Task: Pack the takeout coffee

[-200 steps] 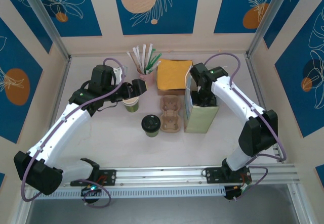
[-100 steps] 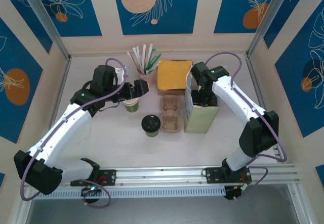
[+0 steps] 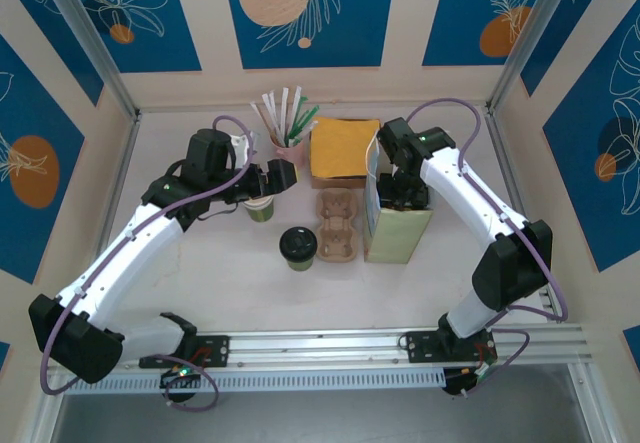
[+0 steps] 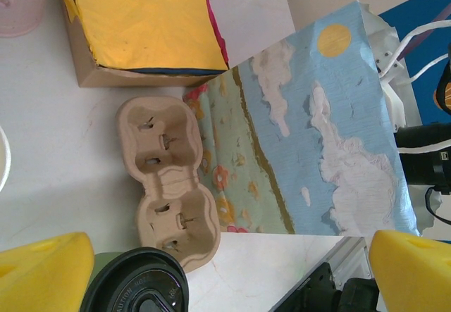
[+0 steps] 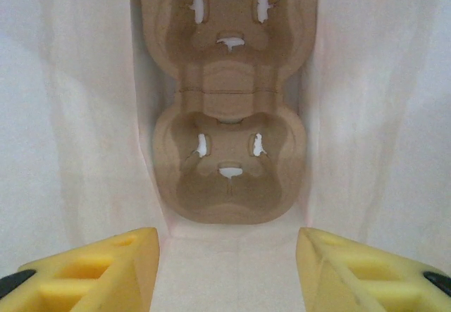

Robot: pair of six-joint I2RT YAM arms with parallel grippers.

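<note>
The takeout coffee (image 3: 298, 247), an olive-green cup with a black lid, stands on the table left of a cardboard cup carrier (image 3: 337, 225). Its lid (image 4: 134, 285) shows at the bottom of the left wrist view, beside the carrier (image 4: 169, 178). My left gripper (image 3: 275, 176) hangs open behind the coffee, above a lidless green cup (image 3: 260, 206); its yellow fingers (image 4: 42, 273) hold nothing. My right gripper (image 3: 388, 185) is at the mouth of the patterned paper bag (image 3: 398, 225), open (image 5: 227, 270), looking into its white inside, where a cup carrier (image 5: 229, 164) lies.
A pink cup of straws (image 3: 290, 148) and a cardboard box of yellow napkins (image 3: 343, 150) stand at the back. The bag (image 4: 310, 136) lies right of the carrier. Enclosure walls close in the table; the rail with the arm bases runs along the near edge.
My left gripper has drifted slightly to the right over the lidless cup. The right arm has shifted a little at the bag's mouth. The cups, carrier and bag stay put.
</note>
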